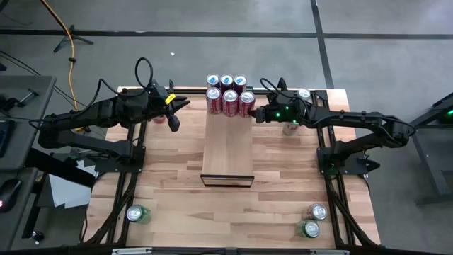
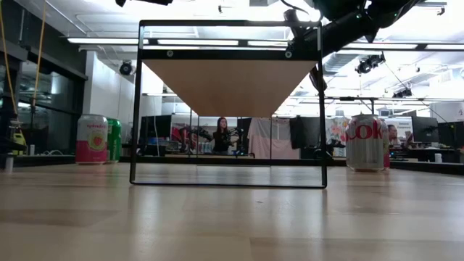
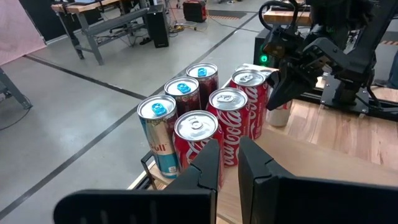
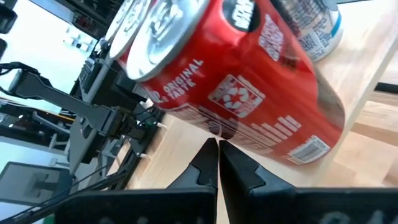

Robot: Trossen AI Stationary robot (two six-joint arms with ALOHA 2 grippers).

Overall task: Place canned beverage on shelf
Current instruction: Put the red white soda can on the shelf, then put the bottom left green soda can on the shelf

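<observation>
Overhead, a plank-patterned wooden tabletop (image 1: 177,177) is being shown above grey floor crossed by dark lines. The shelf (image 1: 228,145) is being supported by the tabletop's middle, six cans (image 1: 229,95) being clustered on its far end. The left gripper (image 1: 172,119), pinched shut and empty, is being held beside the shelf's left edge; the right gripper (image 1: 257,113), likewise shut on nothing, is being held just beside the cans. Green cans (image 1: 138,214) are being left at the near corners.

Low down, the shelf's dark frame (image 2: 228,105) is being seen against a lit workshop, a seated person (image 2: 220,135) being visible behind.

At the left wrist, Coca-Cola cans (image 3: 214,134) are being faced.
</observation>
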